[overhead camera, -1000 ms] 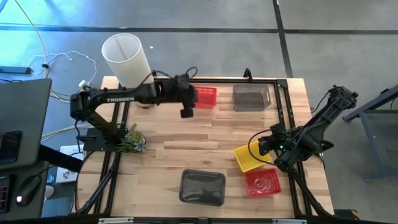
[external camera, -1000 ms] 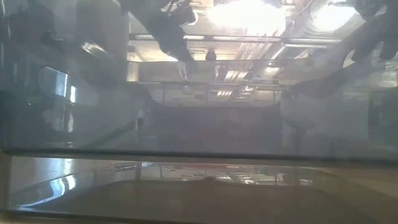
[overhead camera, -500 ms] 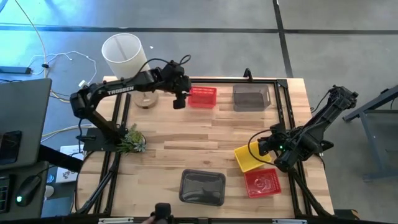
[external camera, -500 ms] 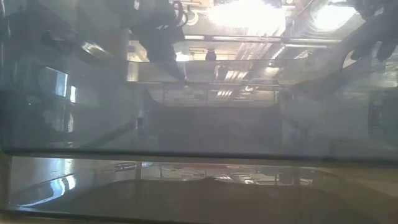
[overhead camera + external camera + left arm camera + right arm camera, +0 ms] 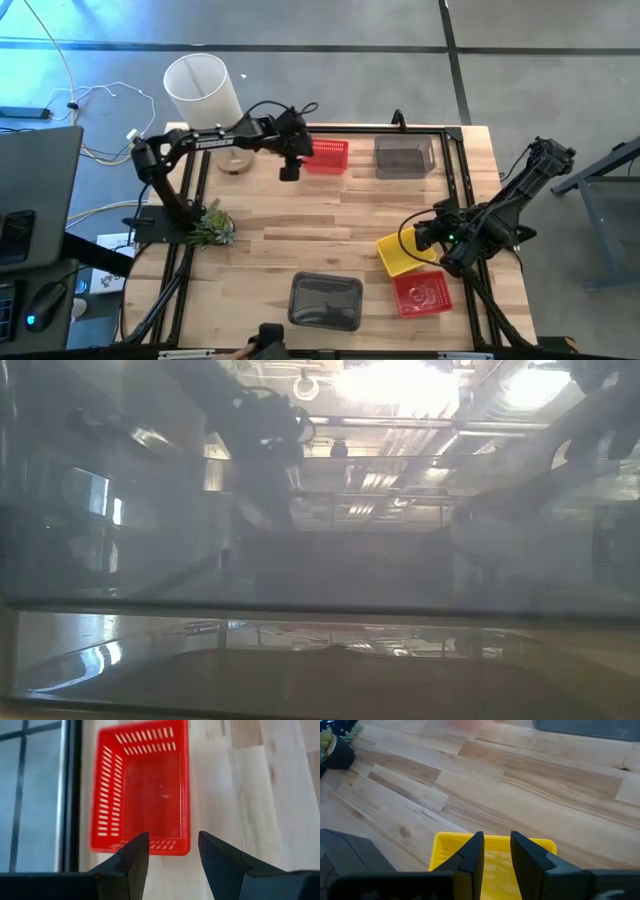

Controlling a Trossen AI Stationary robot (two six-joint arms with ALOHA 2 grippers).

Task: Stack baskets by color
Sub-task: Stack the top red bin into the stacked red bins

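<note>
While the two dark arms reach over it, the big wooden table carries all the baskets. Next in size is a tall white lamp shade that stands at the far left corner. White letters run along the left arm, and they spell TROSSEN.

A grey basket sits at the near edge, about in the middle. Another grey basket sits at the far edge, toward the right. A red basket lies just left of it, also by the far edge. A yellow basket lies near the right edge. Another red basket sits just nearer than it, close to the near right corner.

A small green plant stands by the left edge.

The left claw hangs just beside the far red basket, and its fingers are spread apart with nothing between them. The right claw is over the yellow basket. Its fingers stand a little apart, well above the yellow rim, and they hold nothing.
</note>
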